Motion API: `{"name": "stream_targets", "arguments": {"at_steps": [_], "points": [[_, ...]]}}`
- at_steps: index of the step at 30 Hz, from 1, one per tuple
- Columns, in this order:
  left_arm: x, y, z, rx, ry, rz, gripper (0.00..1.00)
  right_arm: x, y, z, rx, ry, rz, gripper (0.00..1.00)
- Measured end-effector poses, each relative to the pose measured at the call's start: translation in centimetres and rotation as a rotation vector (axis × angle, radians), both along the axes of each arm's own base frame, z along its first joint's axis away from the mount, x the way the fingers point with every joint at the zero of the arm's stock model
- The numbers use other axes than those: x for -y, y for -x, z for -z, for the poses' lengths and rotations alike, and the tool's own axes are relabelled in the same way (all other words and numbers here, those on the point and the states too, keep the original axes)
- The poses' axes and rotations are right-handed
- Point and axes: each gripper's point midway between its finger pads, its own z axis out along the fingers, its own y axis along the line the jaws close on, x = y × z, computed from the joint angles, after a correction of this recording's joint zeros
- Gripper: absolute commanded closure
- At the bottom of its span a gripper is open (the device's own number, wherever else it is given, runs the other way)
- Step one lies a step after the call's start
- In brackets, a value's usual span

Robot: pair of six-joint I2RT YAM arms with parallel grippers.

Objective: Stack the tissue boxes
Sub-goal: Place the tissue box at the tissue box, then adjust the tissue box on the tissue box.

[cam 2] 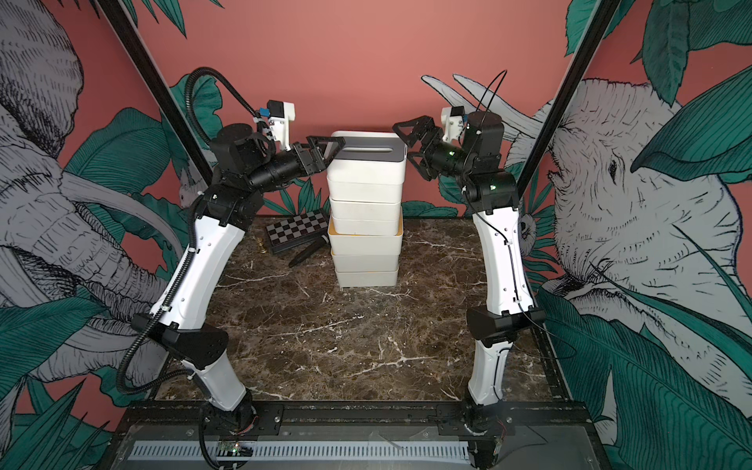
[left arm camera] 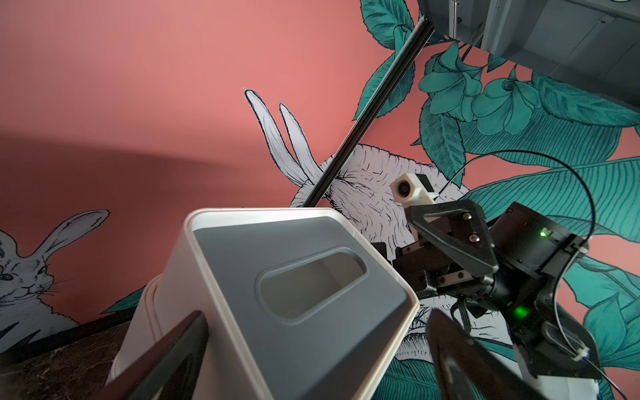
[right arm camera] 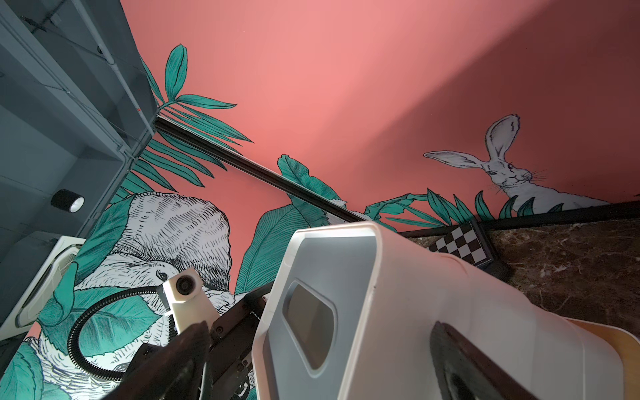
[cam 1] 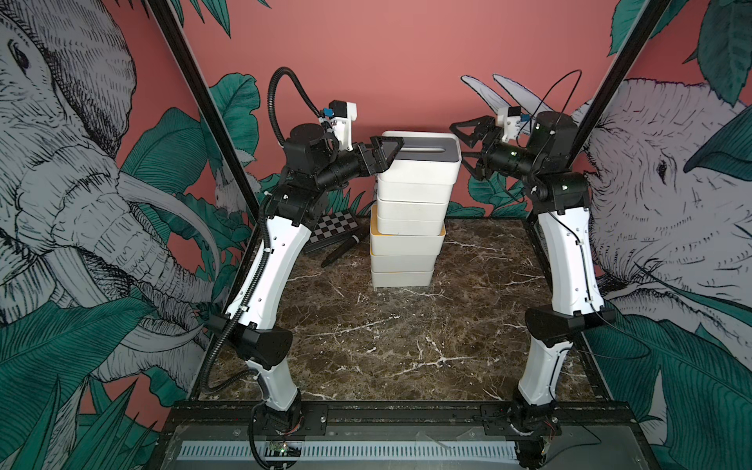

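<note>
Several white tissue boxes (cam 1: 407, 244) (cam 2: 366, 248) stand in one stack at the back middle of the marble table. The top box has a grey lid (cam 1: 423, 148) (cam 2: 372, 150) (left arm camera: 311, 277) (right arm camera: 329, 277) with an oval slot. A yellow lid edge (cam 1: 376, 230) shows midway down the stack. My left gripper (cam 1: 386, 152) (cam 2: 327, 150) (left arm camera: 315, 360) is open at the top box's left end, its jaws on either side of that corner without pressing. My right gripper (cam 1: 468, 150) (cam 2: 411, 148) (right arm camera: 317, 363) is open just off the box's right end.
A black-and-white chessboard case (cam 1: 333, 230) (cam 2: 299, 228) (right arm camera: 460, 246) and a black marker (cam 1: 344, 250) (cam 2: 309, 252) lie left of the stack at the back. A small brown chess piece (cam 2: 263, 245) stands beside them. Black frame posts (cam 1: 203, 106) rise at the back corners.
</note>
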Motion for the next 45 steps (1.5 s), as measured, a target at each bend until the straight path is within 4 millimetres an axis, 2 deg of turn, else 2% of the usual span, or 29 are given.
{"name": "stream_targets", "arguments": {"at_steps": [5,9,12,16,19,23,27,32,38,45], "points": [[-1.9,0.4,-0.5,-0.004,0.000,-0.051,0.00,1.3,0.3,-0.2,0.013,0.029,0.037,0.01],[-3.6,2.8,-0.7,-0.001,0.000,-0.073,0.00,2.1,1.5,0.0,0.010,0.066,0.048,0.01],[-4.8,5.7,-0.6,0.003,0.010,-0.072,0.00,2.5,3.8,0.1,0.011,0.096,0.042,0.01],[-6.1,9.6,-0.2,0.012,0.039,-0.057,0.01,2.9,7.9,0.3,0.011,0.113,0.019,0.01],[-5.9,11.5,0.3,0.013,0.057,-0.028,0.00,2.8,10.5,0.0,0.034,0.109,-0.001,0.01],[-3.8,12.5,1.2,-0.007,0.055,0.038,0.00,1.1,12.6,-0.5,0.067,0.101,-0.062,0.01],[-1.4,11.9,2.7,-0.045,0.035,0.086,0.01,-0.9,12.5,0.2,0.060,0.107,-0.118,0.01],[0.2,10.3,4.3,-0.092,0.019,0.098,0.00,-2.5,10.7,1.6,0.031,0.124,-0.148,0.01],[1.1,9.2,3.9,-0.090,0.028,0.104,0.00,-3.2,9.1,1.7,0.029,0.131,-0.155,0.01],[1.0,9.2,2.3,-0.056,0.049,0.103,0.00,-3.5,8.8,1.4,0.036,0.137,-0.162,0.01]]}}
